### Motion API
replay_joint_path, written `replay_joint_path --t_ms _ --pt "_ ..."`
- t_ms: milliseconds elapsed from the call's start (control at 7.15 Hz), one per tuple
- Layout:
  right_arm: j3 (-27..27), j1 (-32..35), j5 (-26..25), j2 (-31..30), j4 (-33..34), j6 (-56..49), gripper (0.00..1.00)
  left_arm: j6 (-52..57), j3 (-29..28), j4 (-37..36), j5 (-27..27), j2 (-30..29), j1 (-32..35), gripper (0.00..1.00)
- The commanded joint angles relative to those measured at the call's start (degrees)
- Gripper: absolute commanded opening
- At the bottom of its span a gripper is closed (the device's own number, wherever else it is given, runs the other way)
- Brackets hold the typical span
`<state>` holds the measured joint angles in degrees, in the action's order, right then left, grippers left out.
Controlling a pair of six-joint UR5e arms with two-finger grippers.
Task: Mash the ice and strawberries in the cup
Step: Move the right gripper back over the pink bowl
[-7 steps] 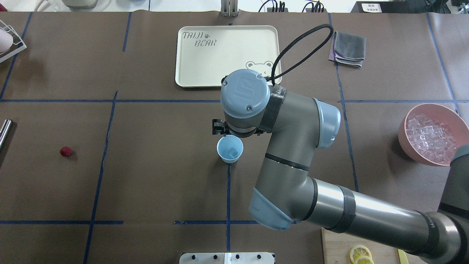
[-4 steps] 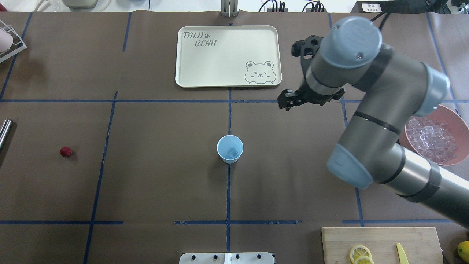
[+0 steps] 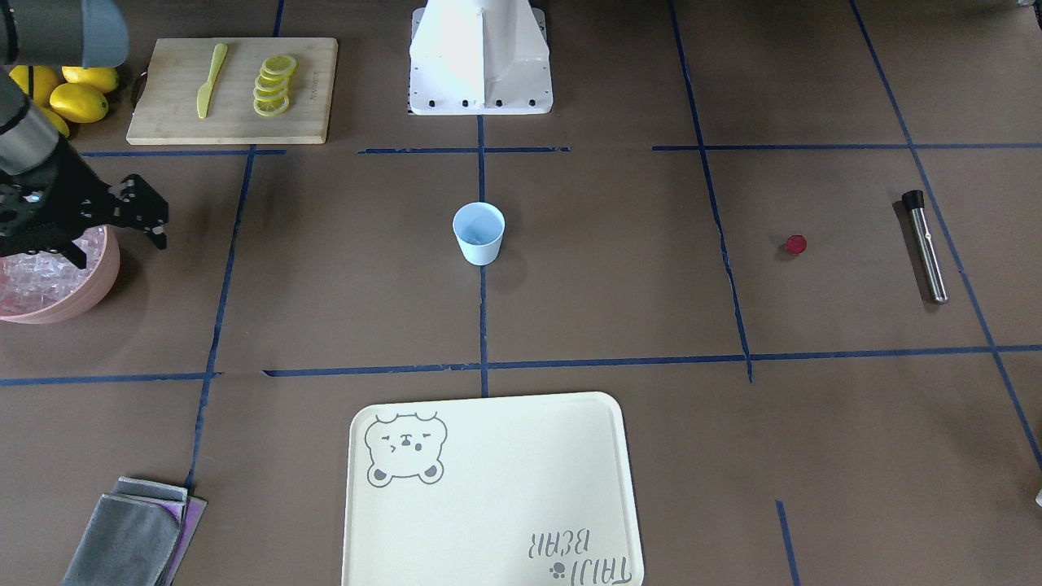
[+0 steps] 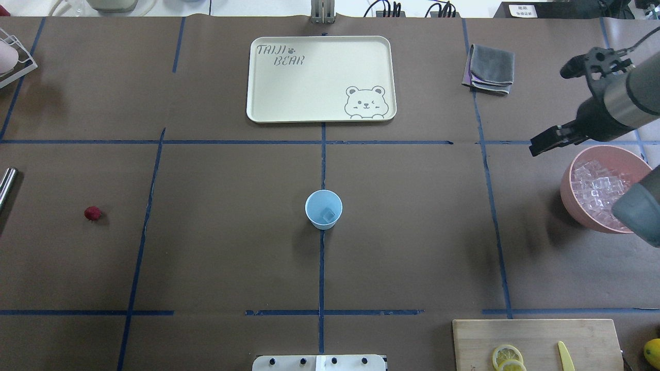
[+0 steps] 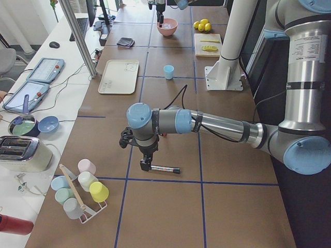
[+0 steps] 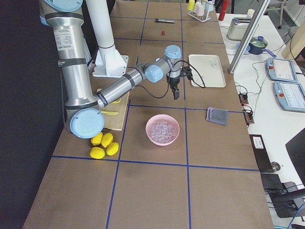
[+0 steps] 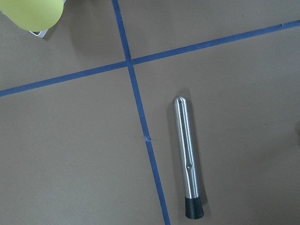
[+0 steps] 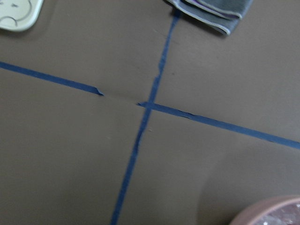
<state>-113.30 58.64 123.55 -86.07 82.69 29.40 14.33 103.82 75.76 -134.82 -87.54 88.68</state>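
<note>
The pale-blue cup [image 4: 323,208] stands upright at the table's middle with one ice cube [image 4: 328,213] inside. More ice [image 4: 600,190] is piled in the pink bowl [image 4: 572,198] at the right. The strawberry [image 4: 93,213] lies alone on the mat far to the left. My right gripper [image 3: 120,248] hangs open and empty just beyond the bowl's rim, well away from the cup. My left gripper [image 5: 147,155] hovers over a steel muddler [image 7: 187,159] at the left end; whether it is open or shut I cannot tell, and its fingers are absent from the left wrist view.
A cream bear tray [image 4: 319,77] sits at the back centre and a folded grey cloth [image 4: 492,67] at the back right. A cutting board [image 4: 536,340] with lemon slices and a yellow knife lies front right, beside whole lemons [image 3: 77,94]. Coloured cups on a rack [image 5: 83,191] stand past the muddler.
My right arm has swung away from above the cup, rightward and back, to the pink bowl. The cup, its ice cube and the strawberry stayed put.
</note>
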Motion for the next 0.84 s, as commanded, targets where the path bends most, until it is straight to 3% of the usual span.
replay_joint_path --t_ms 0,419,699 --pt "0.4 3.8 1.6 -8.6 -4.4 -8.2 0.95 0.0 0.1 0.0 0.0 0.1 0.0 1.0" --pt "3.1 3.9 1.5 -11.0 -4.8 -10.7 0.81 0.0 0.1 0.0 0.0 0.2 0.1 1.0" --pt "4.6 3.8 1.4 -11.0 -4.7 -10.3 0.8 0.0 0.1 0.0 0.0 0.2 0.1 1.0"
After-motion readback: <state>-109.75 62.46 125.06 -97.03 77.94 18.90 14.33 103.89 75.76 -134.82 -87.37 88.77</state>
